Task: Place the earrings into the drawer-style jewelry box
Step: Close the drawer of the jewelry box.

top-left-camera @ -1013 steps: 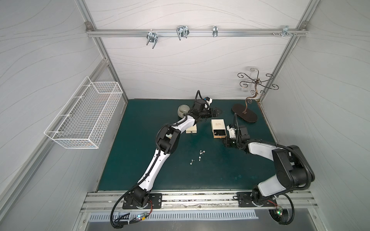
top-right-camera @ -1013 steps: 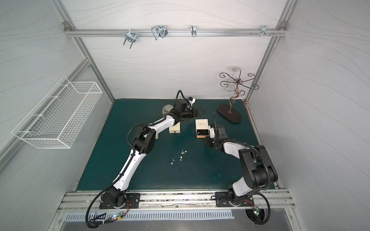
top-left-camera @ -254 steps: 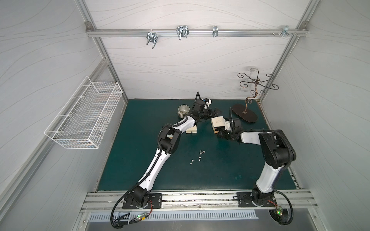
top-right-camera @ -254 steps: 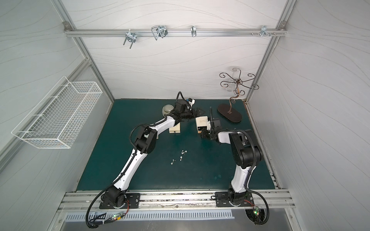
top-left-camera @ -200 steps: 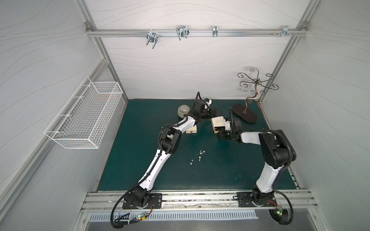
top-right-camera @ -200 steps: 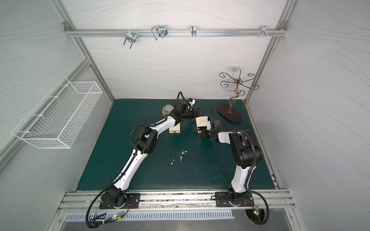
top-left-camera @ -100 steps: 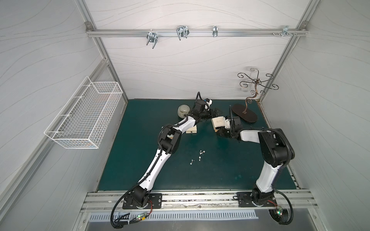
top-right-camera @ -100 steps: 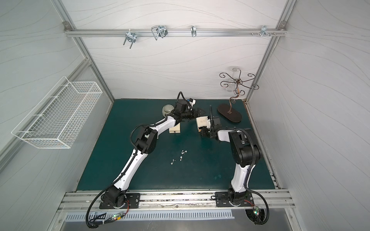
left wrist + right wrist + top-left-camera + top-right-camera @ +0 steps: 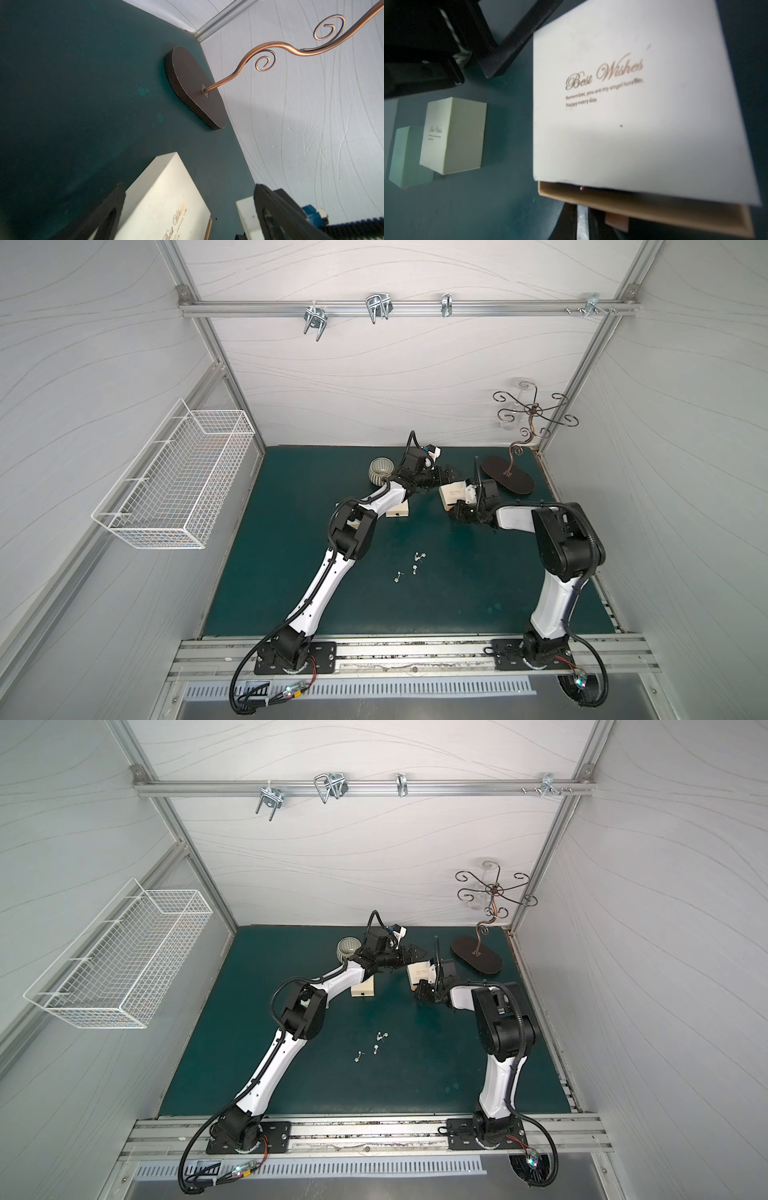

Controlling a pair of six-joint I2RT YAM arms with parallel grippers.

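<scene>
Judging by how things are lying on the green desk [image 9: 291, 593], the box's drawer is being pushed shut, and no earring is being stored yet. The drawer-style jewelry box [image 9: 452, 494] is being attended from both ends near the desk's far edge. Its far end is being straddled by the left gripper [image 9: 187, 199], whose jaws are being held wide, one finger on either side. Whether the box is being touched cannot be told. At the near end, the drawer [image 9: 633, 199] is being shown only a sliver out of the white sleeve, so the closing is being judged as nearly done. Its front is apparently being pushed by the right gripper [image 9: 456, 512], jaws narrow. The earrings [image 9: 412, 566] are being left loose in a small cluster at mid-desk, well apart from the box. All of them are being counted as yet to be picked up and placed.
</scene>
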